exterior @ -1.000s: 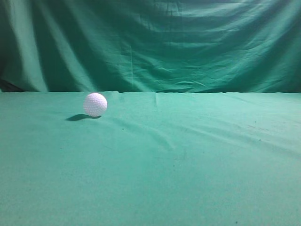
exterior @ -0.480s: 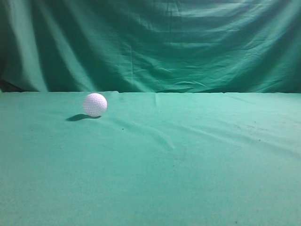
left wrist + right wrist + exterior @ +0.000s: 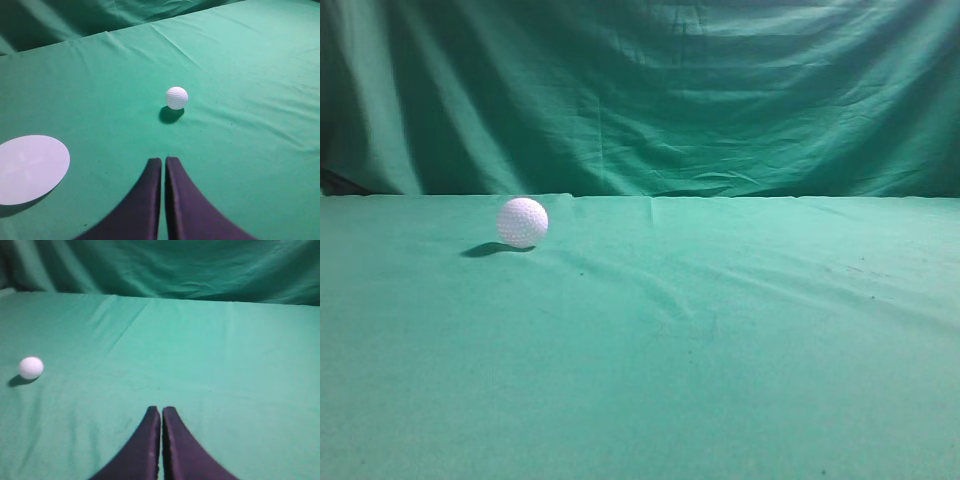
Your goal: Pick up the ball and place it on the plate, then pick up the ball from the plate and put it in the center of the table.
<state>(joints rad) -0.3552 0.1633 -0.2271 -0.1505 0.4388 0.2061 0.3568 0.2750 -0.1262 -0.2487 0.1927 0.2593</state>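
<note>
The white dimpled golf ball (image 3: 522, 222) rests on the teal-green table (image 3: 720, 360), left of the middle in the exterior view. It also shows in the left wrist view (image 3: 176, 97) and in the right wrist view (image 3: 31, 367). A flat white round plate (image 3: 27, 168) lies on the cloth at the left of the left wrist view. My left gripper (image 3: 164, 161) is shut and empty, held short of the ball. My right gripper (image 3: 161, 410) is shut and empty, well to the right of the ball. Neither gripper shows in the exterior view.
A darker green draped cloth (image 3: 650, 90) hangs behind the table's far edge. The table cloth has shallow wrinkles near its middle (image 3: 670, 300).
</note>
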